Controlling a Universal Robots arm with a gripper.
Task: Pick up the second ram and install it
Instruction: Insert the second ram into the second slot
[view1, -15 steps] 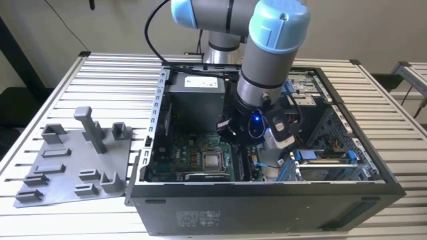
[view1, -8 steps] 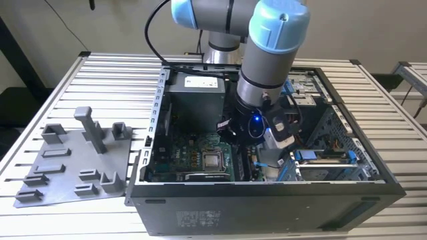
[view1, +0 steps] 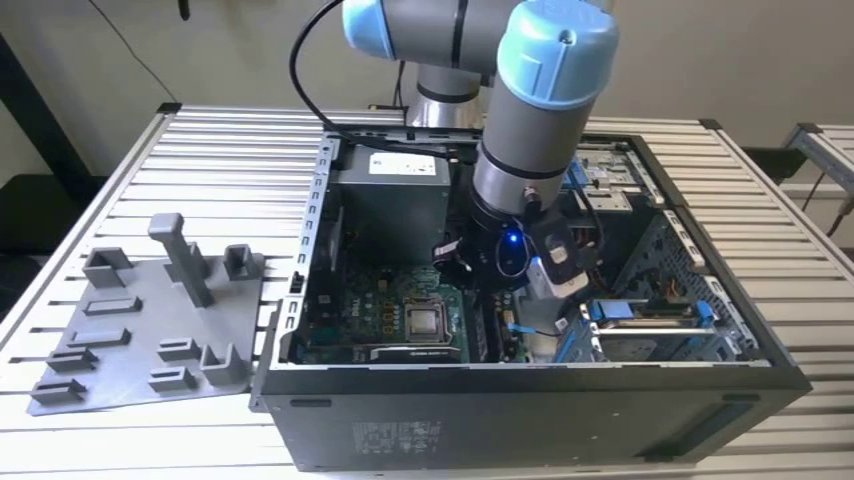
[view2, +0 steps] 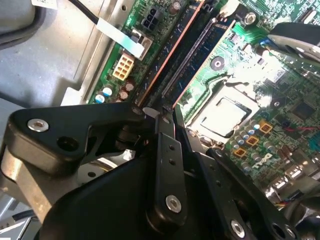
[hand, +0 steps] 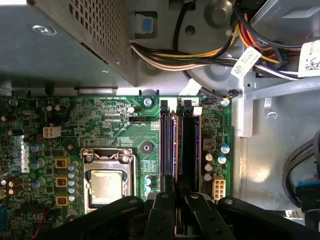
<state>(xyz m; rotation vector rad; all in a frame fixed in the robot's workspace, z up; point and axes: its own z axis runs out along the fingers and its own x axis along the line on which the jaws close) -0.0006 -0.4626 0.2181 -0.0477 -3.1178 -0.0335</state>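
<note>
My gripper (hand: 178, 196) is low inside the open computer case (view1: 534, 400), over the memory slots of the green motherboard (hand: 115, 130). The second ram (hand: 179, 150), a slim dark stick with an orange-lit edge, stands on edge in a long black slot and runs straight in between my fingers (hand: 162, 207), which are closed narrowly on its near end. In the second wrist view the same second ram (view2: 172, 55) leads up to my gripper (view2: 161, 114). Another stick (hand: 167, 150) sits in the neighbouring slot. In the exterior view the gripper (view1: 514, 300) is deep in the case.
The processor socket (hand: 105, 185) lies beside the slots. A power supply box (hand: 65, 45) and cable bundles (hand: 200, 55) crowd the case's far end. Outside the case, a grey plastic fixture plate (view1: 147, 330) with blocks lies on the slatted table (view1: 227, 150) at the exterior view's left.
</note>
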